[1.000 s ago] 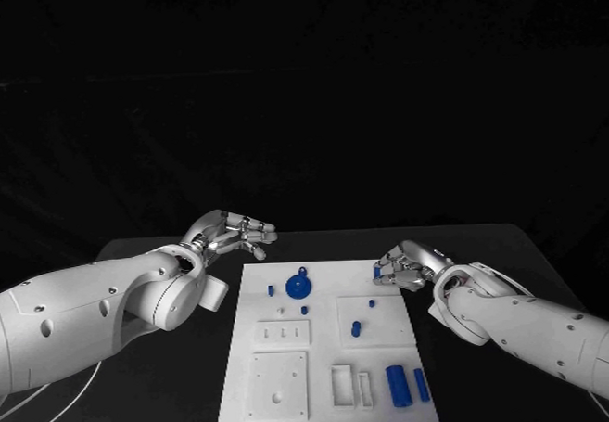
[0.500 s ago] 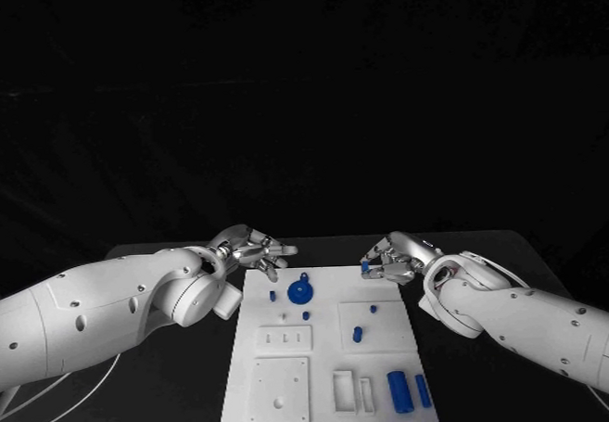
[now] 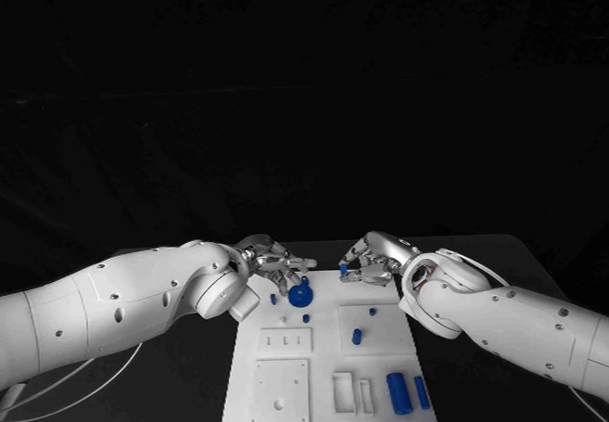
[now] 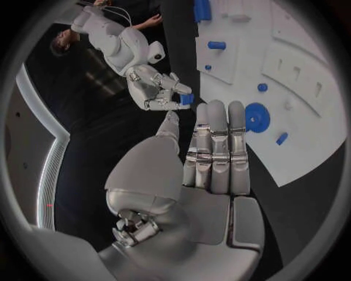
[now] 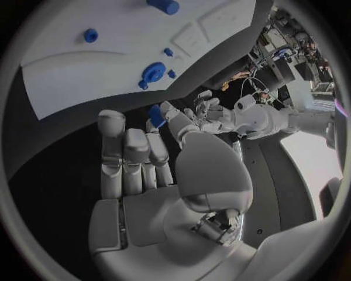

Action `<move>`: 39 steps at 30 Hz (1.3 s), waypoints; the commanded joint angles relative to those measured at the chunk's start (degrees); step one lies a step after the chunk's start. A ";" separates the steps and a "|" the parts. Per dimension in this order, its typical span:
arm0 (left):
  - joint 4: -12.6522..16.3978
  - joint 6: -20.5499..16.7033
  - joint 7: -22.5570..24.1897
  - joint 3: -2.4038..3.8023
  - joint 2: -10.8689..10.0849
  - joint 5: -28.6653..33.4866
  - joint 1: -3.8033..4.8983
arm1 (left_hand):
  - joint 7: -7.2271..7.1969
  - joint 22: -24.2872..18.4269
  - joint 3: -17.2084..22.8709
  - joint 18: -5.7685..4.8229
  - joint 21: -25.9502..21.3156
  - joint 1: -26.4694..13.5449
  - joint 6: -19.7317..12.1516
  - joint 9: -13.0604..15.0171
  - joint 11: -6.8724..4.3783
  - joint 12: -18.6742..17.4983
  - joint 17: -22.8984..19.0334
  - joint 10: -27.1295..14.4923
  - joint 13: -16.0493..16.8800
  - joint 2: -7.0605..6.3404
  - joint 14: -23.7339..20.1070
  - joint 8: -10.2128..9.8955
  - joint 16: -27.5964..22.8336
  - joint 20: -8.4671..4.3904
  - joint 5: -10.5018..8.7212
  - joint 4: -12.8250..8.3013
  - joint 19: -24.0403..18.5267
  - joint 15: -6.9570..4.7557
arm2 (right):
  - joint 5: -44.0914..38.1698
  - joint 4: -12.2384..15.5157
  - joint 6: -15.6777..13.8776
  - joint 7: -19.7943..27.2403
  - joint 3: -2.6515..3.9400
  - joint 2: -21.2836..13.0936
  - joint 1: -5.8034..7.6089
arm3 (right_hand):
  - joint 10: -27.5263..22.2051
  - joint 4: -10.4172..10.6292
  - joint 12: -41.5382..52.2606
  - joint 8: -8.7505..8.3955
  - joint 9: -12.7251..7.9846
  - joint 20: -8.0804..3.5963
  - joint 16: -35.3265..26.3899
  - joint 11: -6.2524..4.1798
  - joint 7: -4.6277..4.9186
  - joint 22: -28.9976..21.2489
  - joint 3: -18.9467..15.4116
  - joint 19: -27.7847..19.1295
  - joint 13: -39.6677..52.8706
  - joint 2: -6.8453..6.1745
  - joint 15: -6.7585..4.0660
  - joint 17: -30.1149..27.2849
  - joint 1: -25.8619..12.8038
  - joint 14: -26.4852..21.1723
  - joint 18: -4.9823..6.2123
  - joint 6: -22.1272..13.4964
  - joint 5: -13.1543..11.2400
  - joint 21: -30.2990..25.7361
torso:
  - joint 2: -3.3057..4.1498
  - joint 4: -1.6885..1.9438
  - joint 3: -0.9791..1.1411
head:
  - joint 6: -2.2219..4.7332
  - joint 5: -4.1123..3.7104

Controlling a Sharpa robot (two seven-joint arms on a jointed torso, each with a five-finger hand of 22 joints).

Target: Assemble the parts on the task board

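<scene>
A: Task board [image 3: 291,378] position?

B: White plate, middle of the black table [image 3: 507,260], running from the near edge away toward the two hands. Its far end lies between them.

A: Parts on it?

B: Blue disc-shaped part [image 3: 301,296] near the far end, with a small blue peg [image 3: 273,299] just beside it on the left-arm side and another small blue piece [image 3: 308,317] just nearer. A small blue stud [image 3: 372,312] and a short blue cylinder [image 3: 357,336] sit on a raised square plate on the right-arm side. Two longer blue cylinders [image 3: 399,392] lie side by side at the near right corner, beside open rectangular frames [image 3: 341,392].

A: Right hand?

B: Right hand [image 3: 364,263] hangs over the far right corner of the board. In the left wrist view a small blue part [image 4: 186,99] sits pinched at its fingertips; the right wrist view shows the same blue piece [image 5: 155,115] between thumb and a finger, the other fingers straight and held together.

A: Left hand?

B: Left hand [image 3: 272,261] hovers at the far left corner of the board, just beside the disc. Fingers extended, held side by side in its wrist view, thumb apart, nothing in the grasp.

A: Contact between the hands?

B: None; near each other, gap between them above the board's far edge.
</scene>
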 commanded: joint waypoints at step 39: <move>-0.88 2.45 -4.88 -0.10 3.81 -3.45 -0.01 | 0.19 -0.59 1.00 -0.67 -2.03 -1.78 -0.31 -0.02 0.54 -3.90 -2.01 1.77 -1.47 -0.26 -0.73 -0.34 -2.12 0.76 -1.51 1.50 -0.59 0.72 | -4.76 3.37 1.13 -4.12 -0.56 3.27 0.01 | -0.11 0.82 -0.13 0.18 0.08 -0.31 -0.15 -0.48 -0.03 2.50 1.16 2.94 -0.01 -0.97 -0.43 -0.04 -0.19 0.06 0.16 0.26 0.30 0.37 | 0.01 -0.05 -0.05 | -0.26 0.63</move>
